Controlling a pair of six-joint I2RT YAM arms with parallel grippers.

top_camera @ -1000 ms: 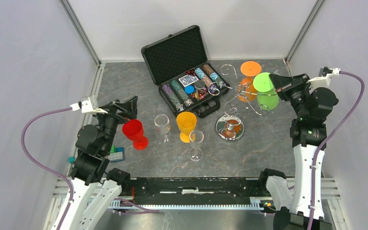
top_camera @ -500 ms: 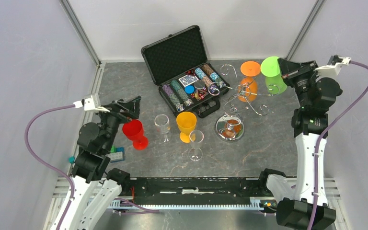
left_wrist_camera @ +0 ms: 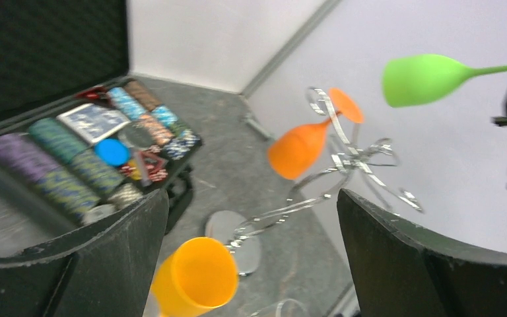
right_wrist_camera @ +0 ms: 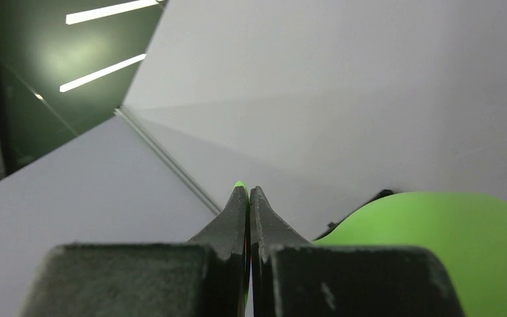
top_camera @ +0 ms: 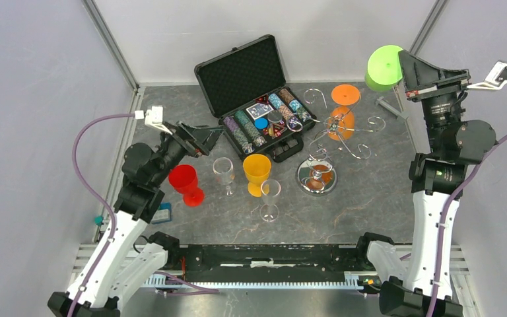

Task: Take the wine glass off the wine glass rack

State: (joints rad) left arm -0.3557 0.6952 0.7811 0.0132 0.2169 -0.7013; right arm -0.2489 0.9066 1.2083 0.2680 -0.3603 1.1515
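The chrome wine glass rack (top_camera: 317, 177) stands right of centre on its mirrored disc base, and its curled arms also show in the left wrist view (left_wrist_camera: 353, 158). An orange wine glass (top_camera: 338, 124) still hangs upside down on it. My right gripper (top_camera: 404, 66) is shut on the foot of a green wine glass (top_camera: 383, 65) and holds it high at the back right, clear of the rack. The green glass also shows in the left wrist view (left_wrist_camera: 422, 79) and the right wrist view (right_wrist_camera: 436, 251). My left gripper (top_camera: 212, 135) is open and empty, above the table left of the case.
An open black chip case (top_camera: 241, 76) sits at the back centre. A red glass (top_camera: 185, 183), a clear glass (top_camera: 223, 173), a yellow glass (top_camera: 257, 172) and another clear glass (top_camera: 270, 198) stand in the middle. Small blue items (top_camera: 162, 212) lie at the left.
My right gripper has lifted the green glass up and back, away from the rack's arms. My left gripper has swung right, away from the red glass.
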